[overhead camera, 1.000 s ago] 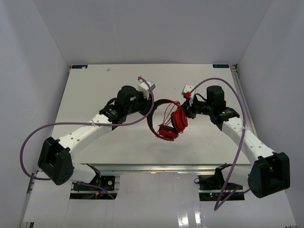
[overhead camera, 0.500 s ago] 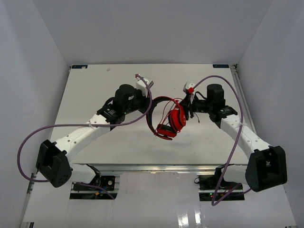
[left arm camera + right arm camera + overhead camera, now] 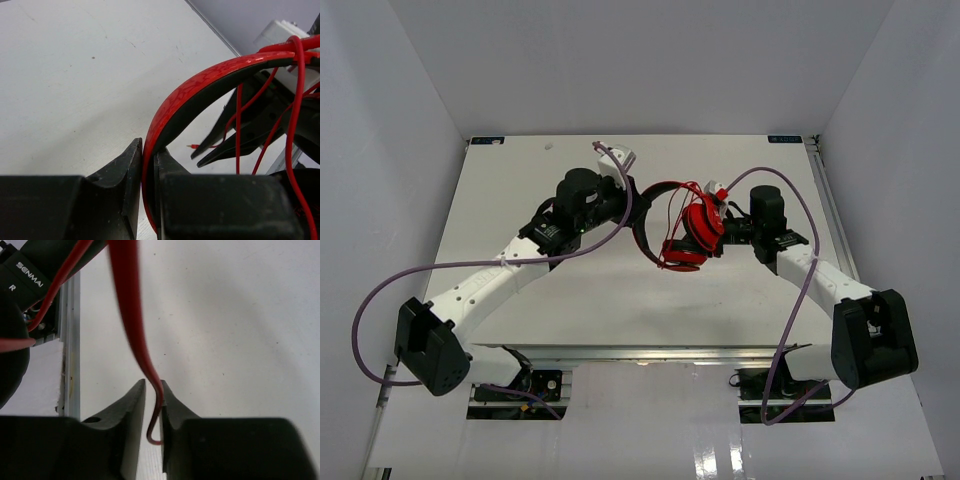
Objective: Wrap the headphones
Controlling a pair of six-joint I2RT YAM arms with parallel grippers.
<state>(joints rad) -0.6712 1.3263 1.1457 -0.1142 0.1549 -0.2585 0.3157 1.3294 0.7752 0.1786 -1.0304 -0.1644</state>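
Observation:
The red headphones (image 3: 696, 236) are held above the middle of the table between my two arms. My left gripper (image 3: 632, 208) is shut on the black-lined red headband (image 3: 200, 85), which runs up from between its fingers (image 3: 149, 147). The thin red cord (image 3: 295, 100) hangs in loops over the ear cups. My right gripper (image 3: 722, 236) sits just right of the ear cups. In the right wrist view the cord (image 3: 131, 315) runs down between its jaws (image 3: 153, 387), lying against the right finger with a gap to the left one. A black ear-cup part marked "R" (image 3: 25, 280) is at top left.
Thick purple robot cables (image 3: 620, 225) arc over both arms (image 3: 798, 215). White walls enclose the white table (image 3: 570, 290) at back and sides. A metal rail (image 3: 830, 210) runs along the table's front edge, also in the right wrist view (image 3: 70, 340).

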